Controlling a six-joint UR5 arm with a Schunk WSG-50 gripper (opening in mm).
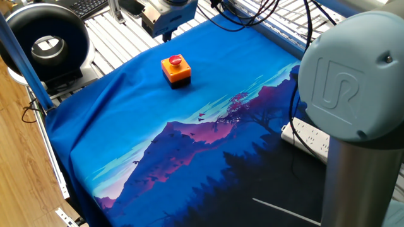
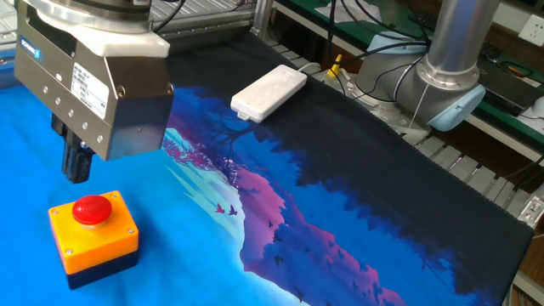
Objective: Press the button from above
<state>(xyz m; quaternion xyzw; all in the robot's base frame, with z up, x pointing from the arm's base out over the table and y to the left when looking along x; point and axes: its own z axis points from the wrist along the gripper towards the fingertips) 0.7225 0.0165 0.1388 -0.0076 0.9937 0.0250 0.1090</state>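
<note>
The button (image 1: 176, 60) is a small red cap on an orange box (image 1: 176, 70) with a black base, standing on the blue printed cloth (image 1: 158, 145) at the far side. In the other fixed view the button (image 2: 92, 209) and its box (image 2: 93, 242) sit at the lower left. My gripper (image 2: 75, 170) hangs above the cloth just behind the box and apart from the cap. Below its silver body (image 2: 93, 85) the dark fingers show in the other fixed view, closed or nearly so. In one fixed view my gripper (image 1: 166, 34) is behind the box.
A long white power strip (image 2: 269, 92) lies on the dark part of the cloth; it also shows in one fixed view (image 1: 306, 137). The arm's grey joint (image 1: 353, 82) fills the right foreground. A black round device (image 1: 47, 44) stands off the cloth's far left corner.
</note>
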